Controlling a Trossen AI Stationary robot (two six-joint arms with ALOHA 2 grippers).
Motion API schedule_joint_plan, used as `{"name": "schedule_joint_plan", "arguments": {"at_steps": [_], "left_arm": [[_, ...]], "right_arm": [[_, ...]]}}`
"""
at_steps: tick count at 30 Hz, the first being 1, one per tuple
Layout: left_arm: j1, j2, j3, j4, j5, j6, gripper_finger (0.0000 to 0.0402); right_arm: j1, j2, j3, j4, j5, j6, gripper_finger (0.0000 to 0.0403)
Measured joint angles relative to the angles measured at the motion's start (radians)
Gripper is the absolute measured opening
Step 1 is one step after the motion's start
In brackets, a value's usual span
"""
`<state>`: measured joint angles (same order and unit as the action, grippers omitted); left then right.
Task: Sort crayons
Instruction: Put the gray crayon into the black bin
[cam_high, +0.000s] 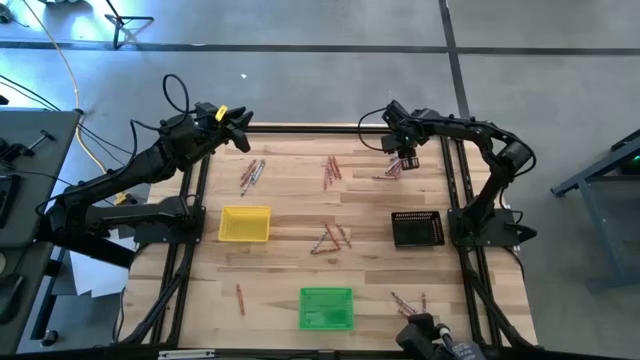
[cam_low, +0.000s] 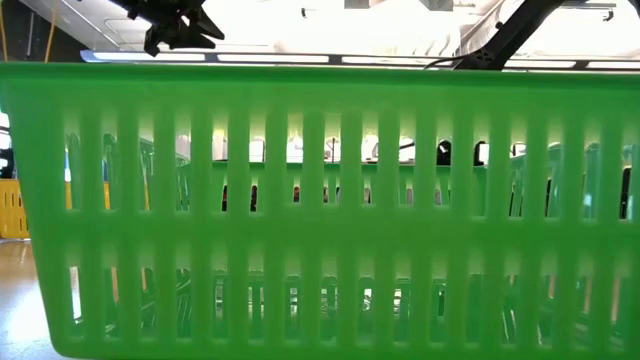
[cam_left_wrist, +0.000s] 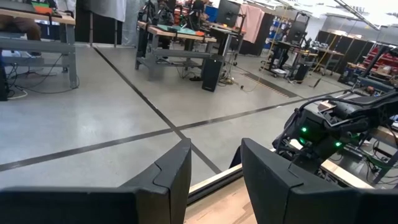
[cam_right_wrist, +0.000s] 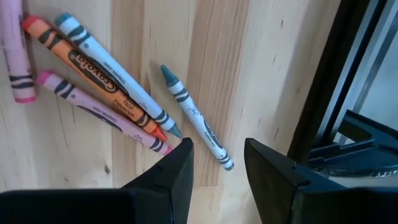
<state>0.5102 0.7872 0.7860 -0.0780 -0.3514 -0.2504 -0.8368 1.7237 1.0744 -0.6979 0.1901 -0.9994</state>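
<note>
We judge sorting barely begun: the crayons (cam_high: 329, 238) lie in scattered clusters across the surface (cam_high: 290, 200), trays look empty. Right hand (cam_high: 403, 158) open above upper-right cluster; left hand (cam_high: 240, 128) open, upper left.

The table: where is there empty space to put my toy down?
Bare wood lies between the lone crayon and the green tray. More lies between the yellow tray and the middle crayon pile. It is crowded at the far right corner, where the right end effector hangs over crayons.
</note>
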Motion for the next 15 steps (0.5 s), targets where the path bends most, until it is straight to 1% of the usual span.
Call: {"name": "schedule_joint_plan", "arguments": {"at_steps": [7, 15], "left_arm": [[0.0, 0.0, 0.0, 0.0, 0.0, -0.01, 0.0126], [0.0, 0.0, 0.0, 0.0, 0.0, -0.009, 0.0126]], "right_arm": [[0.03, 0.0, 0.0, -0.01, -0.01, 0.045, 0.0138], [0.059, 0.016, 0.0, 0.024, -0.015, 0.022, 0.0138]]}}
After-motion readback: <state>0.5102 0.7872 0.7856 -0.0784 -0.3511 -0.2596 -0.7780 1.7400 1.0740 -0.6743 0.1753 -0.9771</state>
